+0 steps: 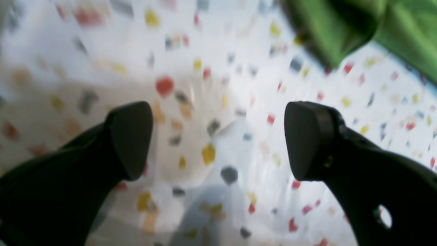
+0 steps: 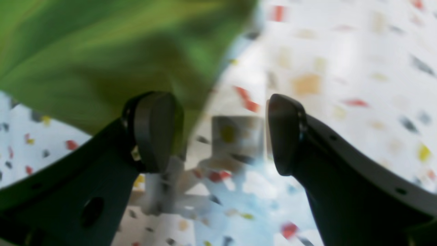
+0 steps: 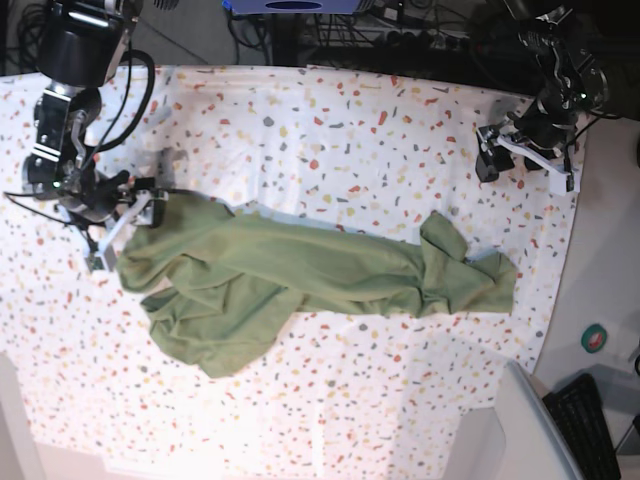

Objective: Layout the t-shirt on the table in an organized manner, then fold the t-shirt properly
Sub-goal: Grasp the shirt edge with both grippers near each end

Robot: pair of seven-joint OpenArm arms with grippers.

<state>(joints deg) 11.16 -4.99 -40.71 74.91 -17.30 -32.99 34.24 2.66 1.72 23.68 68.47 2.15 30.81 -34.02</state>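
T-shirt (image 3: pixel 300 275) crumpled across table (image 3: pixel 350 130)

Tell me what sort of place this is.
Probably a robotics lab or test bench, not a home: two arms stand over a table under speckled cloth, a green t-shirt lies rumpled on it, cables crowd the far edge, and a keyboard sits at one corner.

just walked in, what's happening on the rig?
Two arms are working on a green t-shirt that lies bunched and stretched lengthwise across the speckled table, not yet flat or folded. The right gripper is open at one end of the shirt, with cloth beside one finger but nothing pinched. The left gripper is wide open over bare tablecloth, away from the shirt's other end. So neither arm holds the fabric at this moment, and laying it out is unfinished.
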